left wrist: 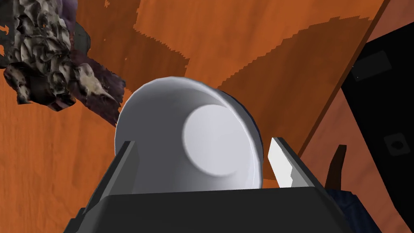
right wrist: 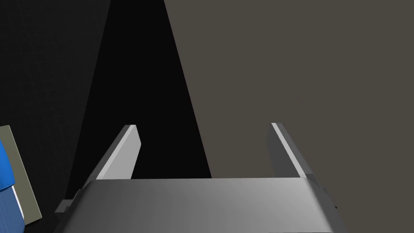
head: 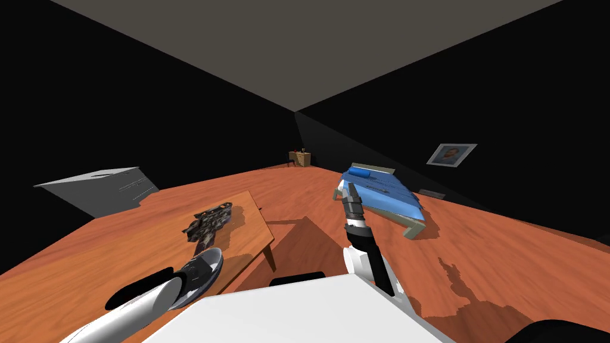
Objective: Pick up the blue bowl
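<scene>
The bowl (left wrist: 161, 121) is pale grey-white inside with a dark blue outer edge. It lies on the wooden table (left wrist: 250, 52) and looks tipped toward my hand in the left wrist view. My left gripper (left wrist: 202, 141) is open, with one finger at each side of the bowl; the lit finger (left wrist: 281, 162) stands slightly clear of the rim. From the head, the bowl (head: 205, 268) sits near the table's (head: 253, 223) front edge, with my left forearm reaching onto it. My right gripper (head: 351, 193) is raised over the floor, open (right wrist: 204, 126) and holding nothing.
A dark crumpled object (head: 208, 225) (left wrist: 48, 56) lies on the table just beyond the bowl. A bed with blue covers (head: 387, 196) stands to the right on the wooden floor. A grey cabinet (head: 107, 187) stands at the left.
</scene>
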